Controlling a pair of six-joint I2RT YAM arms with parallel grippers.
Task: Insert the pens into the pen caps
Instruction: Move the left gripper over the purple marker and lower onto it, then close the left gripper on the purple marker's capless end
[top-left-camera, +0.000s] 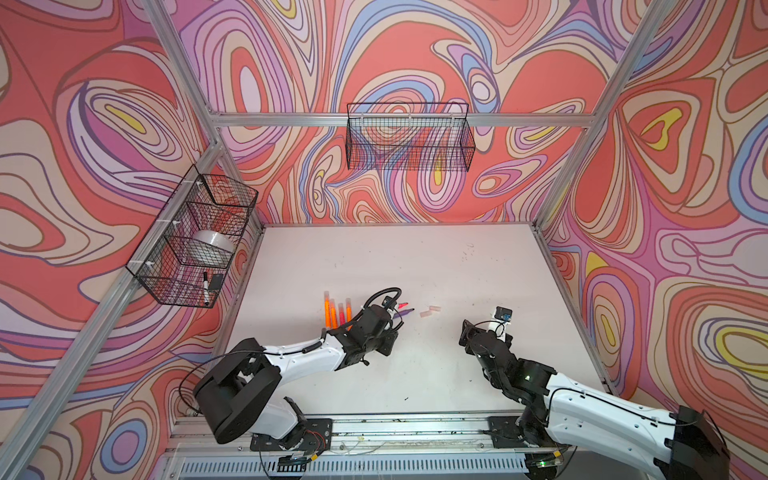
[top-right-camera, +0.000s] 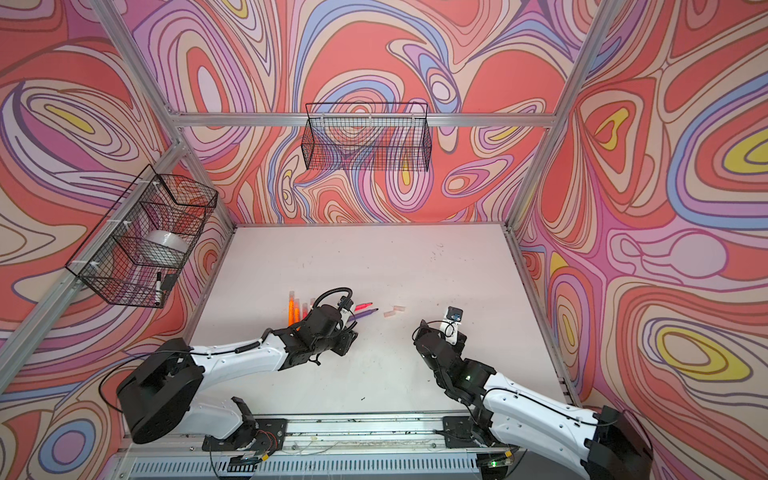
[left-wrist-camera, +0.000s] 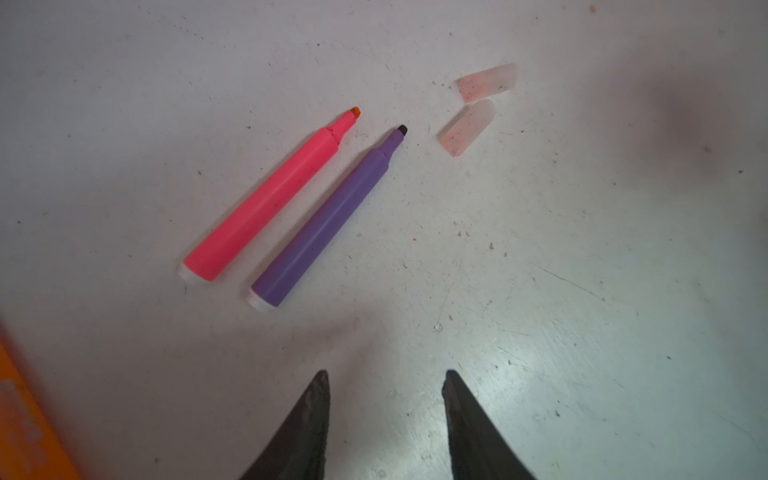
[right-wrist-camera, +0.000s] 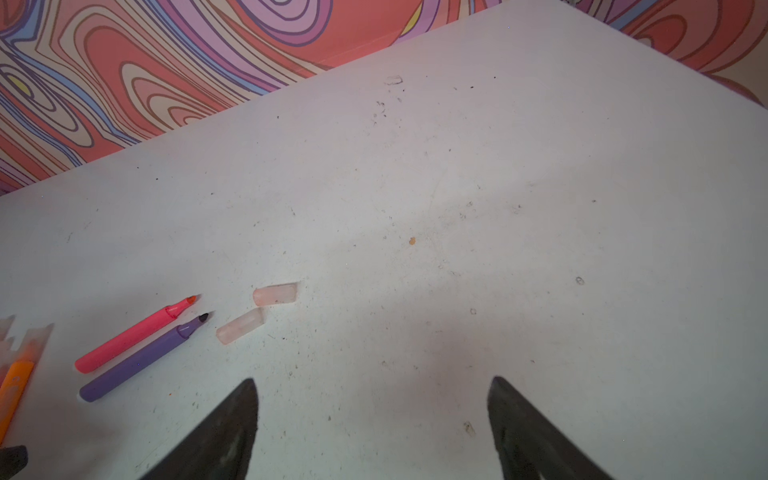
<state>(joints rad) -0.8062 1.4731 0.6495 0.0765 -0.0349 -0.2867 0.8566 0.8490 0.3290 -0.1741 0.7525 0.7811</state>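
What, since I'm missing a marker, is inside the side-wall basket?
A whitish tape roll, a black-capped marker and a small black block show; mesh obscures the far compartment.

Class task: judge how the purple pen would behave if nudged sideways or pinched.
The purple pen looks round and lies flat on the table, so a sideways nudge would probably roll it. Its smooth, straight barrel likely stays stiff but may slip when pinched.
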